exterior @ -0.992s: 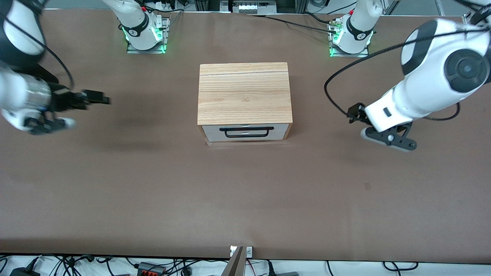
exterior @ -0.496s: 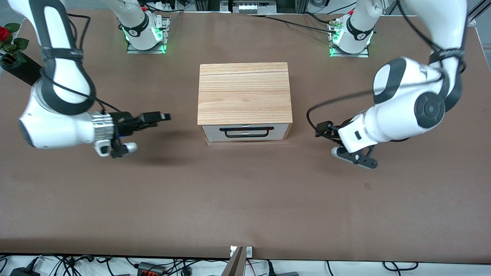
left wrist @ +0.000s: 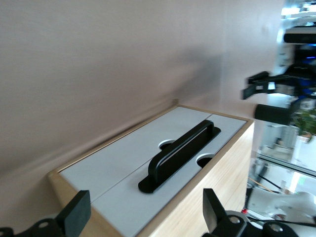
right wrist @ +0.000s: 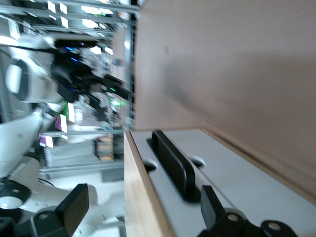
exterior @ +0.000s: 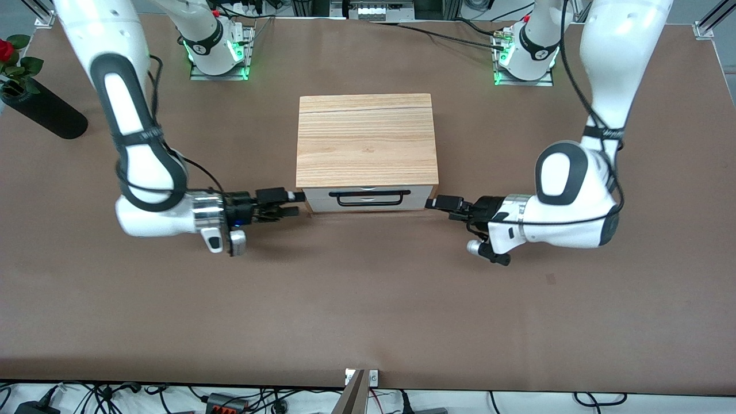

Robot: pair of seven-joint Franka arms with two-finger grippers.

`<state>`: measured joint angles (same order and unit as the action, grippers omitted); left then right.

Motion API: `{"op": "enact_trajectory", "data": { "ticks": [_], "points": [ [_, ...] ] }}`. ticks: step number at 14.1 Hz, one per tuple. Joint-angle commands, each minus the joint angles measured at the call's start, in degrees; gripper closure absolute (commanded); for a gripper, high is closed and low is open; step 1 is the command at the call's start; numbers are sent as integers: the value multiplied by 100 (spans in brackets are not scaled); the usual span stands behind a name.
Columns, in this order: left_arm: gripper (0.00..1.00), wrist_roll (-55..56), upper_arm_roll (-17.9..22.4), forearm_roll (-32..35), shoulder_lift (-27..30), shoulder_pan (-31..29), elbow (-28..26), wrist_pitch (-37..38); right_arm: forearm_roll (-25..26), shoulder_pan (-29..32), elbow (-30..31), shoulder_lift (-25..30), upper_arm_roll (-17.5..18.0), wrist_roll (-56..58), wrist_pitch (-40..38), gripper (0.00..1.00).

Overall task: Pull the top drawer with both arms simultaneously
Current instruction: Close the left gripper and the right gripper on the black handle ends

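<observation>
The top drawer (exterior: 316, 199) is shut in the light-wood cabinet (exterior: 366, 138); its white front carries a long black handle (exterior: 370, 198). My right gripper (exterior: 290, 204) is open, well above the table beside the cabinet's front corner toward the right arm's end, clear of the handle. My left gripper (exterior: 438, 203) is open beside the front corner toward the left arm's end. In the left wrist view my left gripper (left wrist: 143, 217) frames the drawer front (left wrist: 123, 197) and handle (left wrist: 180, 155). In the right wrist view my right gripper (right wrist: 143, 210) straddles the cabinet's top edge, with the handle (right wrist: 174, 164) ahead.
A black vase (exterior: 43, 112) with a red rose (exterior: 6, 49) lies at the right arm's end of the table. The arm bases (exterior: 217, 54) (exterior: 526, 57) stand along the table's edge farthest from the front camera. Brown tabletop (exterior: 368, 299) spreads in front of the drawer.
Both arms have swung down and inward from the table's ends. Both grippers now sit level with the drawer front, one at each front corner of the cabinet. The drawer has not moved.
</observation>
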<state>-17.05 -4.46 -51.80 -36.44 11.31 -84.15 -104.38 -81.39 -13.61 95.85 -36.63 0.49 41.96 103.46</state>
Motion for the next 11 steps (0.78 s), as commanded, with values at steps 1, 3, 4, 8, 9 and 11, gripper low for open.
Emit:
{"op": "enact_trajectory", "data": {
  "ticks": [1,3,4,8,9,11],
  "points": [
    [0,-586,-3,-872,-354,12,127,58,-912,-230,249,-238,-23,706,95,0],
    [1,-1271,-3,-1732,-504,12,-83,76,-1299,-326,372,-380,-23,962,86,0],
    [1,-1622,-3,-2337,-514,20,-328,84,-1484,-414,451,-415,-23,1050,86,0],
    [0,-2459,-29,-3081,-583,21,-761,330,-1802,-582,601,-521,-23,1235,86,33],
    [0,-2669,-38,-3177,-654,21,-770,392,-1802,-590,627,-521,-23,1235,86,41],
    [1,-2830,-47,-3554,-847,29,-849,715,-1802,-608,628,-530,-23,1235,51,65]
  ]
}}
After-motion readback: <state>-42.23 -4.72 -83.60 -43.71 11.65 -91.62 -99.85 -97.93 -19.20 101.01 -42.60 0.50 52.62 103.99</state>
